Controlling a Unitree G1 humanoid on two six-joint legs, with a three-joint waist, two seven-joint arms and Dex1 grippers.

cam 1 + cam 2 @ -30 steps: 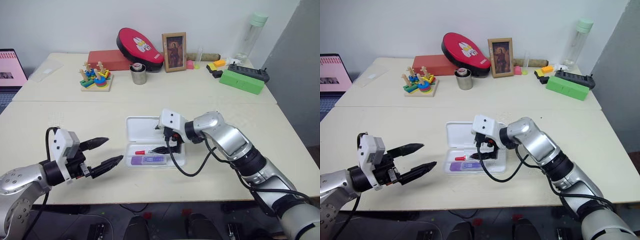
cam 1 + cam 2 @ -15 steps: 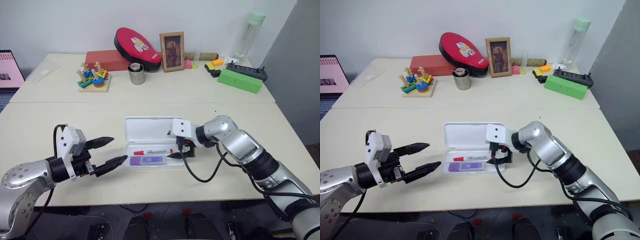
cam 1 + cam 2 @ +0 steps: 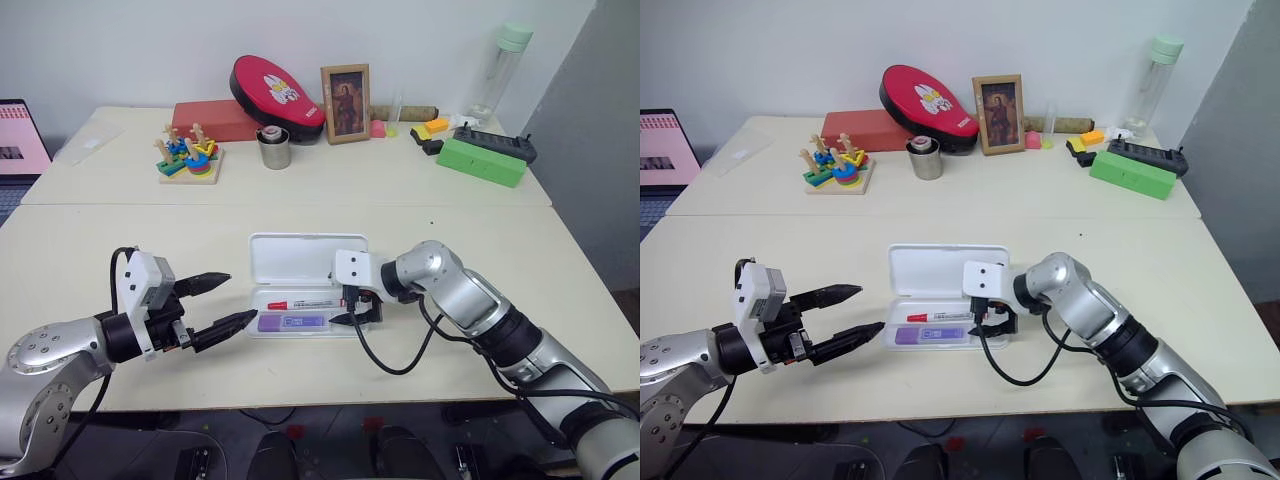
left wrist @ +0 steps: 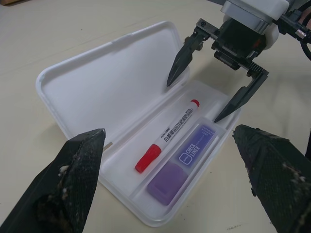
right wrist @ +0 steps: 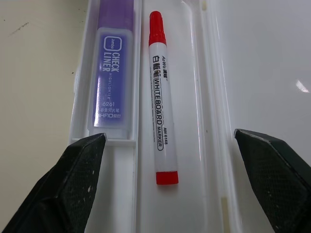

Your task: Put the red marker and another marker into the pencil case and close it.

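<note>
A slim white red-capped marker (image 5: 161, 116) and a thick purple marker (image 5: 112, 82) are seen inside the open white plastic pencil case (image 4: 112, 87). Both grippers, left (image 3: 220, 305) and right (image 4: 214, 80), are spread and empty. The lid could be missed or the case shoved if it is pushed carelessly.

White pencil case (image 4: 97, 92) — inside it, a white-barrelled red marker (image 5: 161, 97) with red cap and end beside the purple marker (image 5: 112, 73); cream surface (image 3: 120, 240).

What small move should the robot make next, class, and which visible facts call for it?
Probably the right gripper, open above the tray's far end, should shift to the raised lid and begin folding it down. Both the red marker and the purple marker already lie in the pencil case, side by side in separate compartments, so only closing remains. The left gripper is open, beside the case.
</note>
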